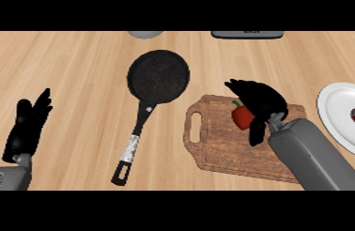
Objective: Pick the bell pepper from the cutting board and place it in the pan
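Note:
A red bell pepper [243, 116] with a green stem sits on the wooden cutting board [222, 145] right of centre. My right hand [260, 101] is directly over it, fingers open and outstretched past its far side, thumb hanging down beside it; part of the pepper is hidden by the hand. I cannot tell whether the pepper is off the board. The black pan [158, 76] lies left of the board, its handle [132, 150] pointing toward me. My left hand [27, 127] rests open at the left edge, fingers up.
A white plate [336, 115] with something dark on it is at the right edge. A grey round object [145, 34] and a dark flat device [247, 34] lie along the far edge. Bare wooden counter shows between pan and left hand.

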`<state>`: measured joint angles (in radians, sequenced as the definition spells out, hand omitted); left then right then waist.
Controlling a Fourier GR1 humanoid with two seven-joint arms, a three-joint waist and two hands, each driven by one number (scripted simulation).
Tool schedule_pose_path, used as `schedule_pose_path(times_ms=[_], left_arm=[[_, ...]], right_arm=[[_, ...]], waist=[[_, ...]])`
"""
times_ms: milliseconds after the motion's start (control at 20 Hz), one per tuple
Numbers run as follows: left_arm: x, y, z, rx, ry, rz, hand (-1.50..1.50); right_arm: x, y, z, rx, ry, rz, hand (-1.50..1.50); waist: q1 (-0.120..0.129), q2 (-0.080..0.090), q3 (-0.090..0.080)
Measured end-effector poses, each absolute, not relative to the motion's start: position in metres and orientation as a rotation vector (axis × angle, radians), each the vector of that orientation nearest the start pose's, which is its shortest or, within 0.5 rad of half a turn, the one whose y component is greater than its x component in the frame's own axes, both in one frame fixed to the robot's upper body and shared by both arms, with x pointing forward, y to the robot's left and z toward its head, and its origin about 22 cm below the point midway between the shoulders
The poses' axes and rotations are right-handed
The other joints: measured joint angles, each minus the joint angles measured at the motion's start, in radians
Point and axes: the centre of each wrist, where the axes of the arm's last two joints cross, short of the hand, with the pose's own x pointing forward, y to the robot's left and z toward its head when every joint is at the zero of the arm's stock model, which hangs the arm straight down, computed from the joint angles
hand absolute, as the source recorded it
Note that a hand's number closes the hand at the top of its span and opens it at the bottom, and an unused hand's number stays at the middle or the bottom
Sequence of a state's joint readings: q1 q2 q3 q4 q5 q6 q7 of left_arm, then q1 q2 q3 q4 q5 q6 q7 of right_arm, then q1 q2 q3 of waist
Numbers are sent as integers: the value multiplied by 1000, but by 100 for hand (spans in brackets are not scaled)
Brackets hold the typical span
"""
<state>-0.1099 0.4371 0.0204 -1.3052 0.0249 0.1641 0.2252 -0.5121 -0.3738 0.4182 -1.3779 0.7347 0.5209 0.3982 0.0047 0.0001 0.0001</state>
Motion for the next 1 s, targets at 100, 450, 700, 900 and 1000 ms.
schedule_pose_path(times_ms=[100, 450, 700, 900, 1000], left_arm=[[265, 354, 9, 495, -1203, -100, 0], [266, 348, 18, 492, -1203, -102, 0], [270, 348, 13, 491, -1203, -96, 0], [269, 348, 13, 488, -1203, -97, 0], [271, 351, 14, 487, -1205, -96, 0]], right_arm=[[331, -179, 79, -683, -989, 1509, -150], [334, -174, 65, -683, -945, 1511, -150], [340, -179, 48, -699, -916, 1529, 150], [340, -185, 48, -752, -972, 1582, 150], [345, -179, 47, -785, -982, 1598, 150]], waist=[[0, 0, 0], [0, 0, 0], [-1, 0, 0], [-1, 0, 0], [0, 1, 0]])
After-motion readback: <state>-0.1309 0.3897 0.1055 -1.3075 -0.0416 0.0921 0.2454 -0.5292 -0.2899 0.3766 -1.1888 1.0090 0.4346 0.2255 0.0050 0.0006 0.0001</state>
